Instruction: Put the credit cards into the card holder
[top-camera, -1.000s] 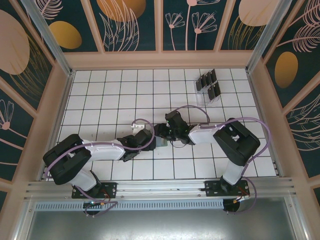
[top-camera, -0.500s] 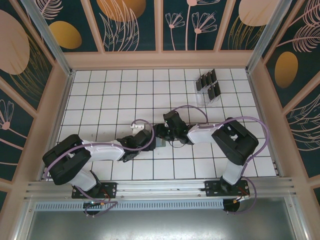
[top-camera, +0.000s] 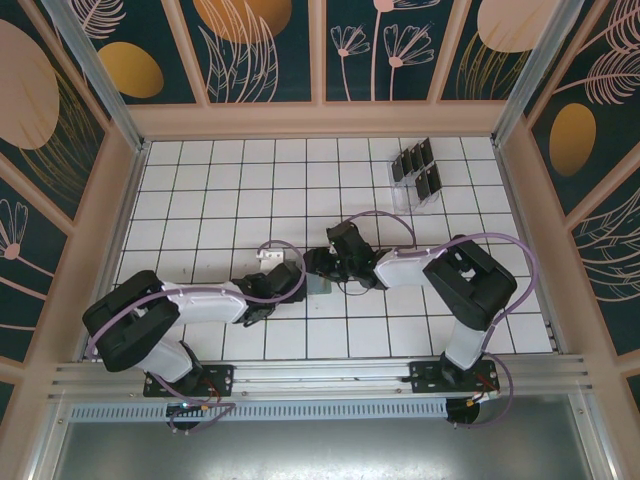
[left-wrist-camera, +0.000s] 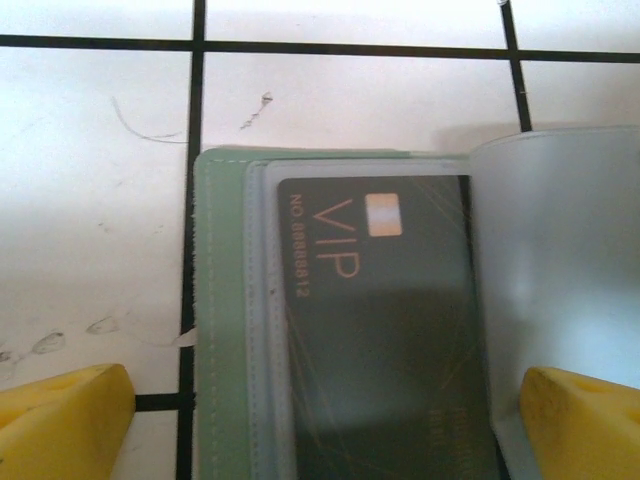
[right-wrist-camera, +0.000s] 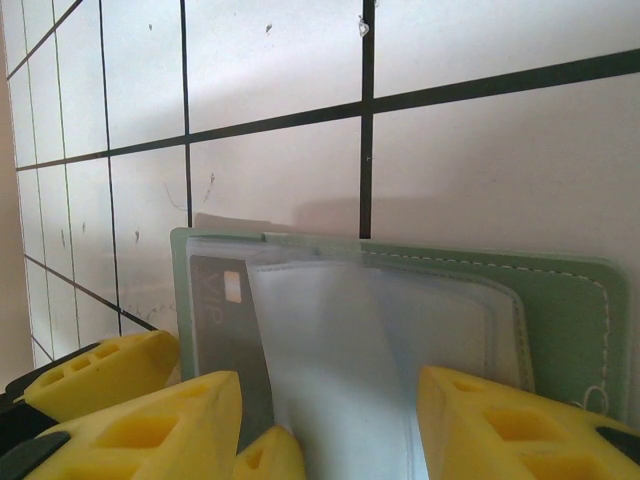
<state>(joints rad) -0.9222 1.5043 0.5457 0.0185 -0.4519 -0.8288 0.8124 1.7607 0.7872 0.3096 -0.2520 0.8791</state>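
Note:
The sage-green card holder (left-wrist-camera: 222, 330) (right-wrist-camera: 560, 290) (top-camera: 323, 285) lies open on the white tiles. A dark credit card (left-wrist-camera: 385, 340) (right-wrist-camera: 215, 320) marked VIP sits in its left clear pocket. A frosted clear pocket page (right-wrist-camera: 330, 370) (left-wrist-camera: 560, 260) stands raised beside that card. My left gripper (left-wrist-camera: 320, 430) (top-camera: 303, 279) is open, one yellow finger (left-wrist-camera: 60, 420) on the tile left of the holder, the other at the page's foot. My right gripper (right-wrist-camera: 335, 440) (top-camera: 322, 266) is open, the raised page standing between its fingers (right-wrist-camera: 160, 430). More dark credit cards (top-camera: 412, 160) stand at the back right.
A clear slotted rack (top-camera: 428, 197) holds those cards near the back right corner. Wooden walls (top-camera: 320, 120) enclose the tiled floor (top-camera: 200, 200). Both arms meet at the middle of the floor, cables looping over them.
My left gripper has eased slightly back to the left, so a little more of the green holder shows from above. The right arm has barely moved.

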